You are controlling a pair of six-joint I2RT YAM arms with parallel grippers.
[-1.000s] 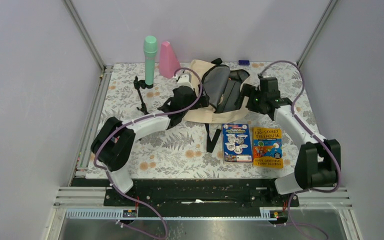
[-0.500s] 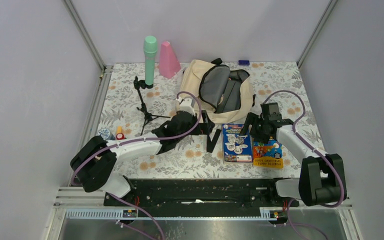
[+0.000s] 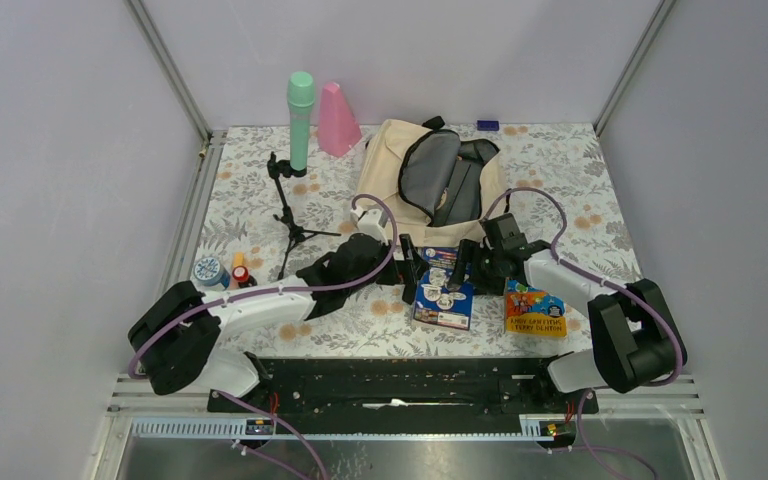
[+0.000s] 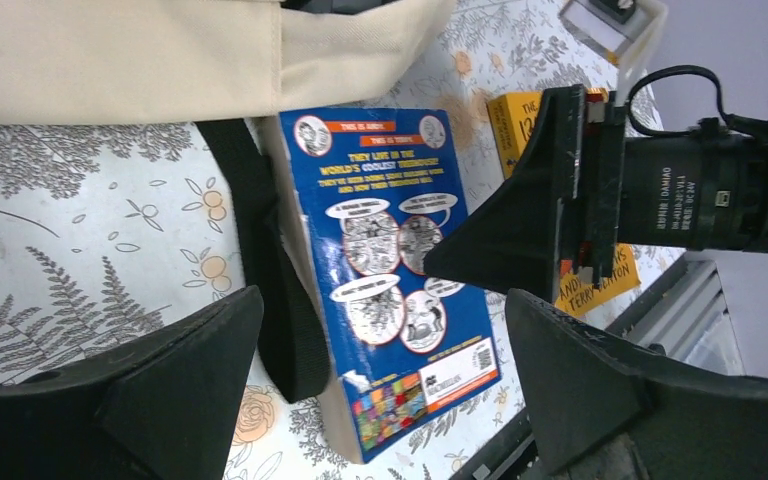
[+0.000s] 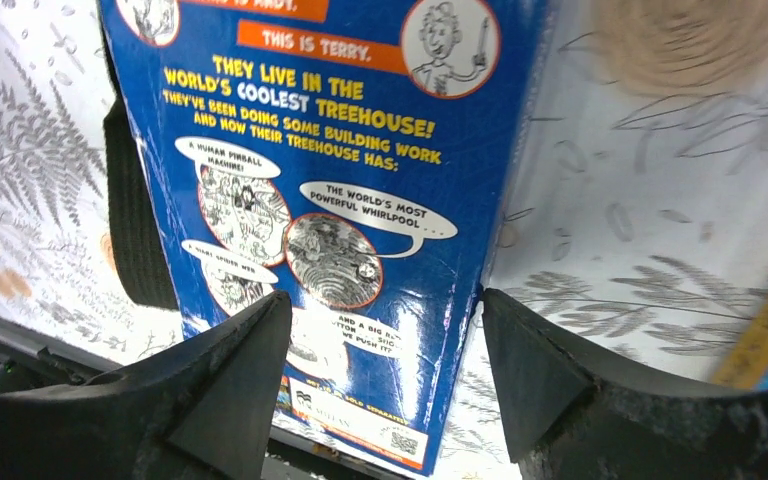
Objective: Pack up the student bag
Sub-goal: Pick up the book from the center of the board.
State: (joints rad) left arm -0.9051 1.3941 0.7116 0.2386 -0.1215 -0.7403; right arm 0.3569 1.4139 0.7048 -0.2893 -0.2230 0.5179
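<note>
Now left tool (image 4: 380,300), right tool (image 5: 385,298) both apart at blue book (image 3: 443,295); student bag (image 3: 385,165) just beyond.

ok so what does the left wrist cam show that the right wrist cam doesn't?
Only the left wrist view: the cream student bag along the top, the right gripper seen from the side over the blue book, part of the yellow book cover, and the left gripper standing open.
Only the right wrist view: the blue book's print close enough to read, with the right gripper's own fingers spread across its lower part.
Both views: the blue book, the black strap beside it, and the floral table cover.
</note>
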